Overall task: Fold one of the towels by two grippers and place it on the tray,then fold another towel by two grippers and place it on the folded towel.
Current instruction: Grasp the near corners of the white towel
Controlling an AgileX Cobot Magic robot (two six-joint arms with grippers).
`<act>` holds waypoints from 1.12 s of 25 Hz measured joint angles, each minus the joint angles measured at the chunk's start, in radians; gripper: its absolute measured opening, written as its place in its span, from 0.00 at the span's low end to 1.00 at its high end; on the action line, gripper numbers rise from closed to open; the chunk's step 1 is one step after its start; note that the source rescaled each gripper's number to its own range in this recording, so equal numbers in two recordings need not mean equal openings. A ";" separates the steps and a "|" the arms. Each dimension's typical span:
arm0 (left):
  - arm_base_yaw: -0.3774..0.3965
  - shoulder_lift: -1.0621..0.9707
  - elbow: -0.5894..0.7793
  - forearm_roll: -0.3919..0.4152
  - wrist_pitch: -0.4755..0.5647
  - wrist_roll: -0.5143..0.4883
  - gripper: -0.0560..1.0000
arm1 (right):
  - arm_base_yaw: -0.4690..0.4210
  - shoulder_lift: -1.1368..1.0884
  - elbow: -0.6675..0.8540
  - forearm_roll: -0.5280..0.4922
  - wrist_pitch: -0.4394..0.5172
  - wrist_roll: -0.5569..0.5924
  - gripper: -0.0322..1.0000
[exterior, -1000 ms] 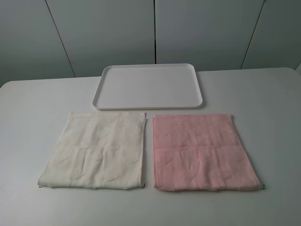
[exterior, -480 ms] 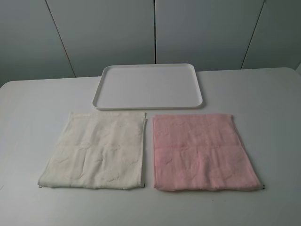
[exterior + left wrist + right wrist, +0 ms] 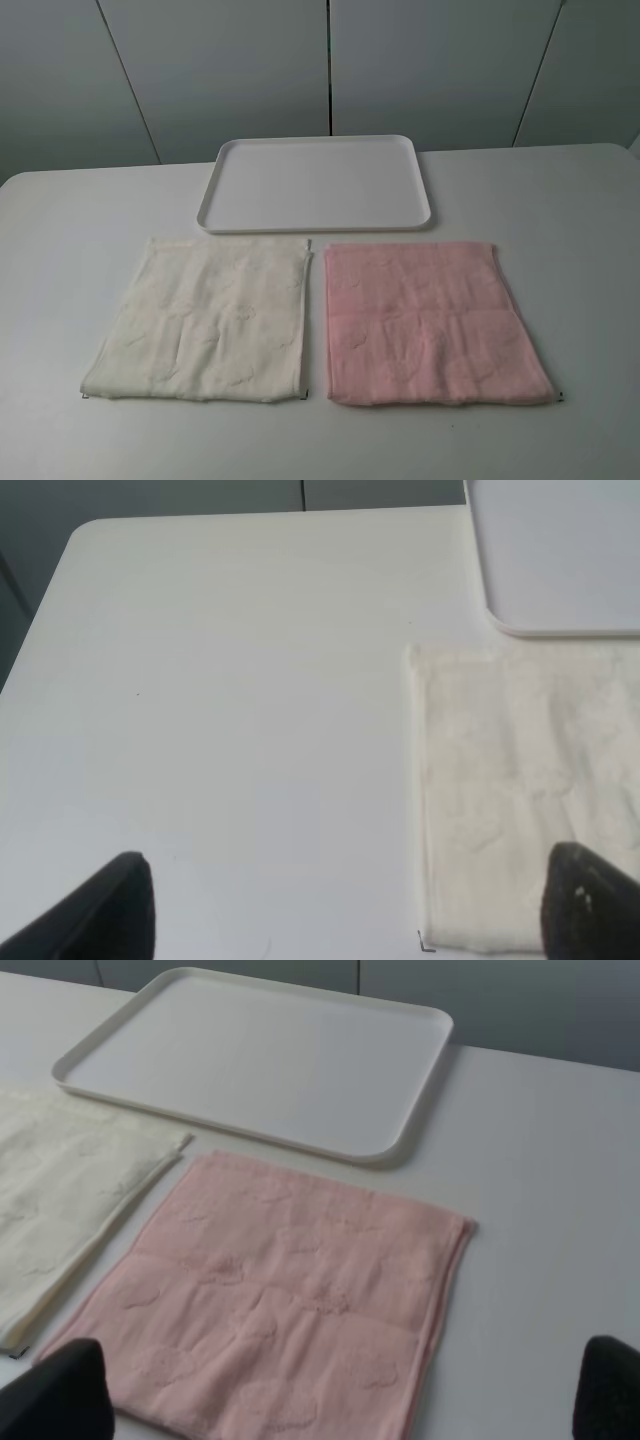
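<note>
The cream towel (image 3: 205, 318) lies flat at the front left of the table, and the pink towel (image 3: 430, 322) lies flat just to its right. Behind both sits the white tray (image 3: 315, 185) with nothing on it. Neither gripper shows in the exterior high view. In the left wrist view my left gripper (image 3: 345, 920) stands open over bare table, beside the cream towel (image 3: 510, 800) and short of the tray (image 3: 560, 560). My right gripper (image 3: 330, 1400) is open above the near edge of the pink towel (image 3: 300, 1290), with the cream towel (image 3: 60, 1190) and tray (image 3: 260, 1055) beyond. Neither holds anything.
The white table (image 3: 560, 200) reaches back to grey wall panels (image 3: 230, 70). Its rounded far left corner (image 3: 85, 535) shows in the left wrist view. Small dark marks sit at the towels' front corners.
</note>
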 joint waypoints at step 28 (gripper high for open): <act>0.000 0.824 -0.353 -0.055 -0.035 0.711 0.99 | 0.034 0.783 -0.194 0.246 -0.173 -0.363 1.00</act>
